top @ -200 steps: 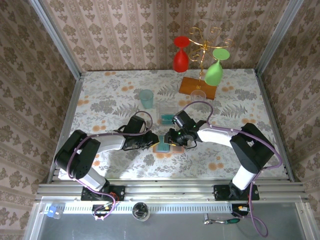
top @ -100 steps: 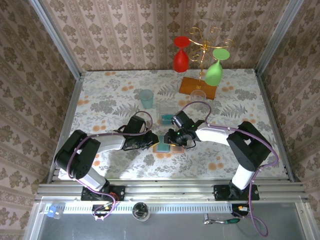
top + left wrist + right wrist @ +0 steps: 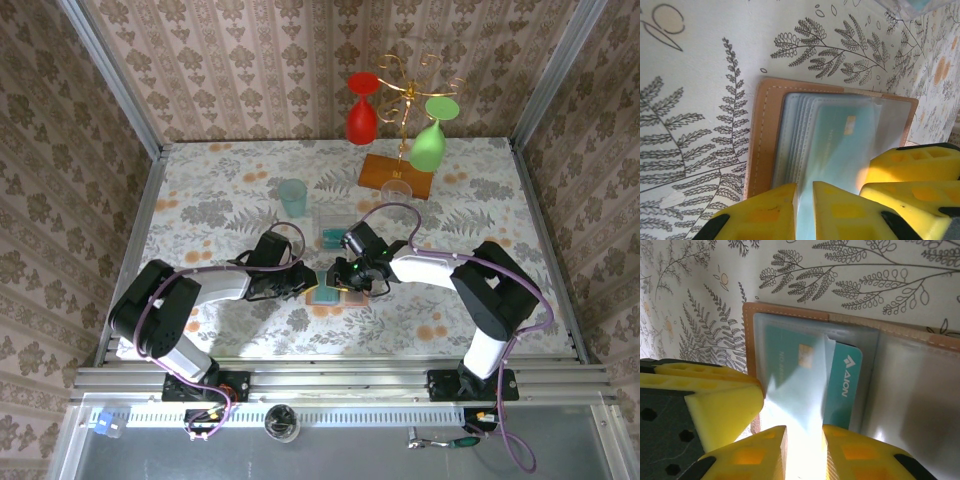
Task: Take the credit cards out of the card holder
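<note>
One AION-branded credit card (image 3: 842, 390) in card holder (image 3: 890, 326)

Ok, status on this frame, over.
Left gripper and right gripper part open at card holder sleeves. Teal card inside its pocket. Tumbler, glass rack stand apart behind.

From the left wrist, the tan bifold card holder (image 3: 760, 130) has its near edge hidden behind the left gripper's (image 3: 805, 210) yellow jaws. From the right wrist, glare whitens whatever lies between the right gripper's (image 3: 804, 452) jaws, swallowing the teal plastic credit card's (image 3: 842, 385) lower end.
</note>
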